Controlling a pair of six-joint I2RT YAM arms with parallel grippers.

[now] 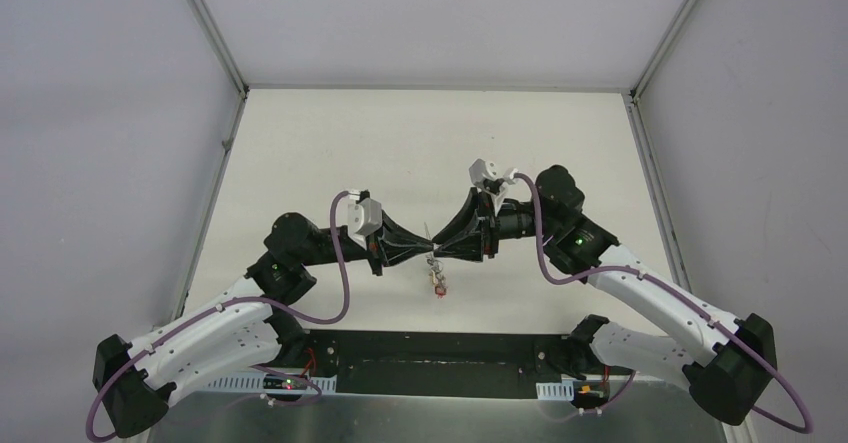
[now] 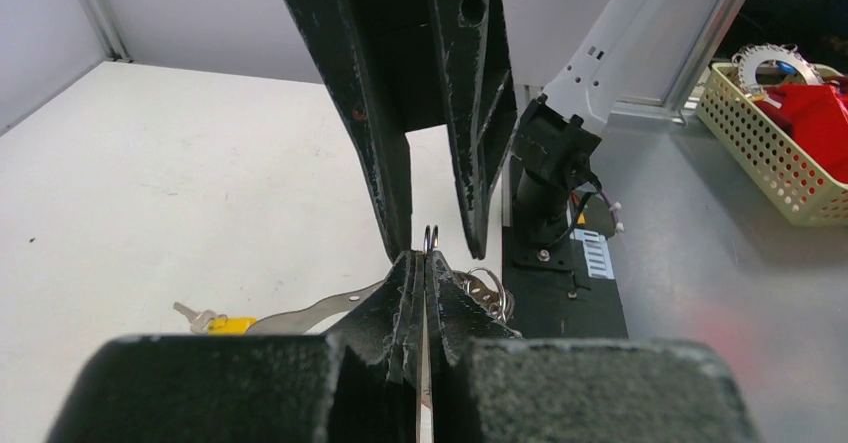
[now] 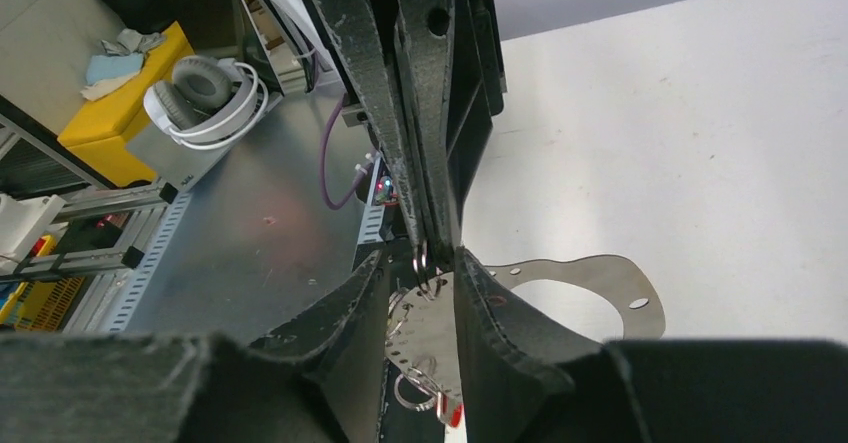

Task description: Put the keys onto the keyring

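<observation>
The keyring [image 3: 606, 276], a flat grey metal loop with small holes, is held off the table between both arms. My left gripper [image 2: 428, 259] is shut on its thin edge, and a small split ring [image 2: 431, 234] pokes out above the fingertips. My right gripper [image 3: 425, 263] faces it tip to tip, its jaws apart around that small ring [image 3: 421, 260] and a strip of the keyring [image 3: 440, 338]. A key with a yellow tag [image 2: 218, 322] hangs at the left. A red tag [image 3: 455, 413] and more rings [image 2: 490, 289] dangle below. In the top view the grippers meet at the small ring [image 1: 431, 247].
The white table [image 1: 420, 153] lies under the arms, with walls on three sides. Off the table stand a yellow basket [image 2: 770, 153], headphones [image 3: 205, 93] and a metal bench [image 3: 260, 233]. The arm mounts [image 1: 440, 363] sit at the near edge.
</observation>
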